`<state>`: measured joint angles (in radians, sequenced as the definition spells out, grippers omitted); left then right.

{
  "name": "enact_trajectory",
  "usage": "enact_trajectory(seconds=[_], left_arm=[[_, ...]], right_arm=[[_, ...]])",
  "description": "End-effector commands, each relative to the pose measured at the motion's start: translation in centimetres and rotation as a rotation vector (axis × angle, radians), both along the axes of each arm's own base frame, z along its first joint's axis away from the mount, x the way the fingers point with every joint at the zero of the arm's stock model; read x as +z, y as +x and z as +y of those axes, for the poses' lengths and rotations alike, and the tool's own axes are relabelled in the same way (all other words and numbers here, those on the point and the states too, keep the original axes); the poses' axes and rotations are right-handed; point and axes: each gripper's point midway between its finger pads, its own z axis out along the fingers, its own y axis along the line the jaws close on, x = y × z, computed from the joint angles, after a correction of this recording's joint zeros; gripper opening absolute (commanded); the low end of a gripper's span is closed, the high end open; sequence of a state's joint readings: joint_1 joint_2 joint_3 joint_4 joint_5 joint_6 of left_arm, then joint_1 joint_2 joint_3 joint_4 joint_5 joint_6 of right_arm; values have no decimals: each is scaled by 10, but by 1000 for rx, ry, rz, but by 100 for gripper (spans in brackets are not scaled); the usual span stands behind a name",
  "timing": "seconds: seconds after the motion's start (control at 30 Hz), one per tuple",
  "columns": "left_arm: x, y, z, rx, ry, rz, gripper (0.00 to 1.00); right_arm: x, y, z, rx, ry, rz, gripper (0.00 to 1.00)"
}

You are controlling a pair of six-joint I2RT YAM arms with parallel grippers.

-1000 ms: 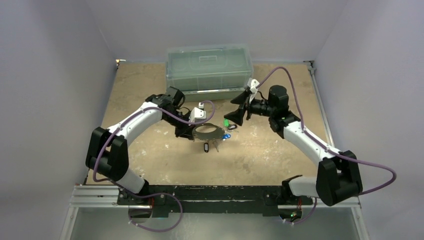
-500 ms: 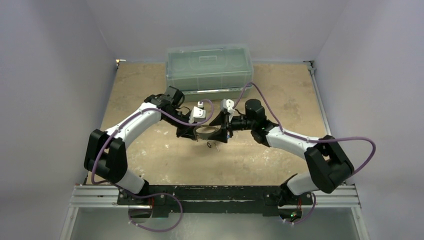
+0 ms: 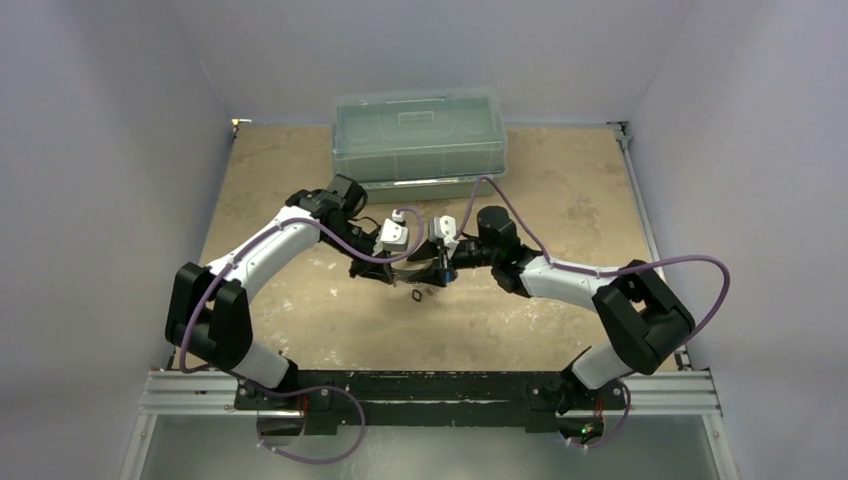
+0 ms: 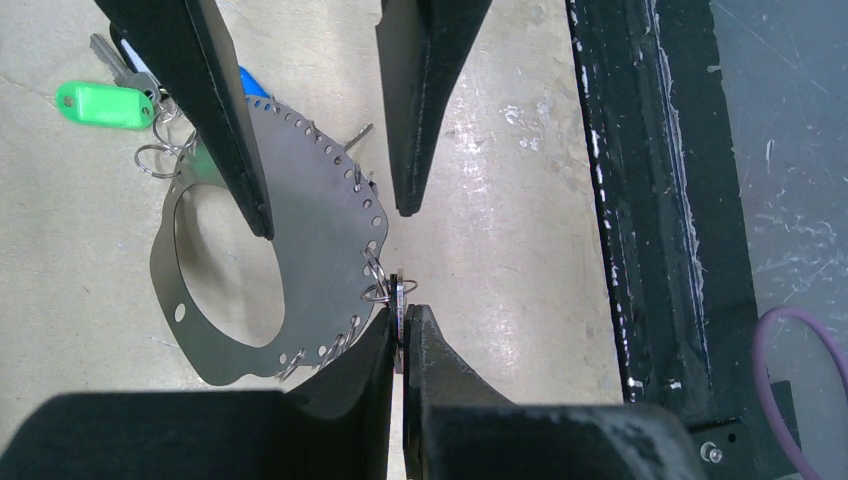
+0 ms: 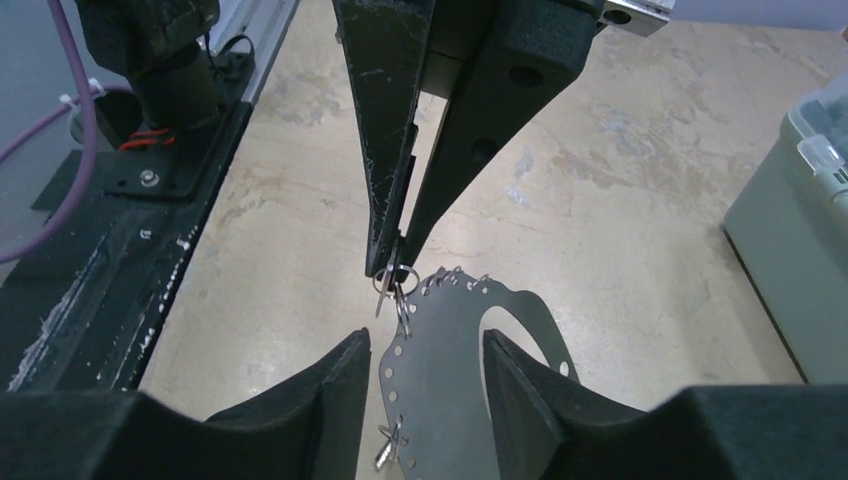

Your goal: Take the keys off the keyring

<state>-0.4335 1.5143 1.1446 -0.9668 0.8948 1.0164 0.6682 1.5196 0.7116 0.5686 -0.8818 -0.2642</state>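
We steady the keyring (image 4: 320, 230) and draw 1 key (image 4: 398, 292) off.
Above the table (image 3: 560, 300), the keyring sits between both hands: the right hand (image 5: 425, 345) is spread, its fingers straddling the holed rim, so we'd close it there first. The left hand (image 4: 402, 335) is clamped on 1 dark key at that rim, and we'd pull straight outward. Behind, the lidded box (image 3: 420, 140): contents too hazy to tell.

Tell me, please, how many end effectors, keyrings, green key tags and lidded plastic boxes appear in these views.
End effectors: 2 (left end effector, right end effector)
Keyring: 1
Green key tag: 1
Lidded plastic box: 1
Total: 5
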Motion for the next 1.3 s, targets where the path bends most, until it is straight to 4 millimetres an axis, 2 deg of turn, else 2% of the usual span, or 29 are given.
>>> enact_trajectory(seconds=[0.0,0.37,0.53,0.7,0.73,0.83,1.07,1.27], left_arm=[[26,-2,-9,-64,-92,-71,0],[28,-1,-11,-69,-107,-80,0],[25,-2,-10,-71,-99,-83,0],[22,-4,-8,-73,-92,-80,0],[22,-4,-8,-75,-93,-83,0],[22,-4,-7,-72,-87,-86,0],[16,-6,3,-51,-48,-101,0],[6,6,22,24,-32,-89,0]], right_arm=[[10,0,10,55,2,-109,45],[-6,-11,21,111,-78,-131,35],[-6,-8,23,101,-81,-128,25],[-2,-7,25,95,-75,-114,21],[-1,-6,26,94,-75,-114,18],[-1,-4,26,82,-78,-115,0],[6,-3,24,48,-49,-98,0],[13,1,22,17,-22,-76,0]])
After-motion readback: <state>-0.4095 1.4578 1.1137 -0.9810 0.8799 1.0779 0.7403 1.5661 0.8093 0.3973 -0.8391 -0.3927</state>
